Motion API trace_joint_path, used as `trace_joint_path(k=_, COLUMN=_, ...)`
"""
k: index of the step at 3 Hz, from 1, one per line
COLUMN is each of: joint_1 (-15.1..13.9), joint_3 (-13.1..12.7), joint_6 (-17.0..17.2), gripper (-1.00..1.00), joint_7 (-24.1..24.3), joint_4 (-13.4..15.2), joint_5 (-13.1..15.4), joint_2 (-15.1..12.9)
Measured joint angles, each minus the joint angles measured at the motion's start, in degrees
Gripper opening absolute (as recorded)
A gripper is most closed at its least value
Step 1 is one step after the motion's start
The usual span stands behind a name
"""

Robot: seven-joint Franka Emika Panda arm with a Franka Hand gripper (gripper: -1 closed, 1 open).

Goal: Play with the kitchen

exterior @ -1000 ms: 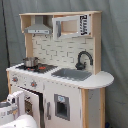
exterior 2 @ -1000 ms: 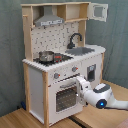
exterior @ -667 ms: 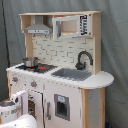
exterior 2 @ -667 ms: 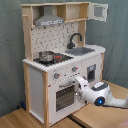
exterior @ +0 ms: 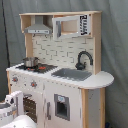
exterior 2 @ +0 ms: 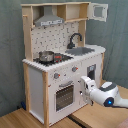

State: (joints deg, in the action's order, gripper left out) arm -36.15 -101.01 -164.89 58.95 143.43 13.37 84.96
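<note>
The kitchen (exterior: 55,87) (exterior 2: 36,85) is a tall toy of light wood and white panels. It has a grey hood (exterior: 39,27) (exterior 2: 49,20), a black faucet (exterior: 83,59) (exterior 2: 75,39) over the sink (exterior: 72,74) (exterior 2: 83,50), and a small pot (exterior: 30,61) (exterior 2: 46,56) on the stove. Red-centred knobs (exterior: 33,84) (exterior 2: 56,76) sit above the oven door (exterior: 30,106) (exterior 2: 64,95). My gripper (exterior: 15,98) (exterior 2: 84,83) is a little way in front of the oven door, below the knobs.
A grey curtain (exterior 2: 10,45) hangs behind the kitchen. In the second exterior view the kitchen stands on a wooden surface (exterior 2: 20,118), and its upper cabinet door (exterior 2: 98,11) stands open. My white arm (exterior 2: 110,95) comes in low from the second exterior view's right.
My arm has backed away a little from the kitchen's front. The kitchen itself has not moved.
</note>
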Motion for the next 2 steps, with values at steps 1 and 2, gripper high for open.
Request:
trace_joint_path(k=1, joint_1=4.86, joint_3=0.53, joint_6=3.16, gripper=1.00, joint_7=-1.49, joint_4=0.62, joint_5=0.03, joint_2=0.01)
trace_joint_path(k=2, joint_1=8.50, joint_3=2.19, joint_6=6.12, gripper=1.00, joint_7=-6.03, joint_4=0.38, joint_5=0.04, joint_2=0.01)
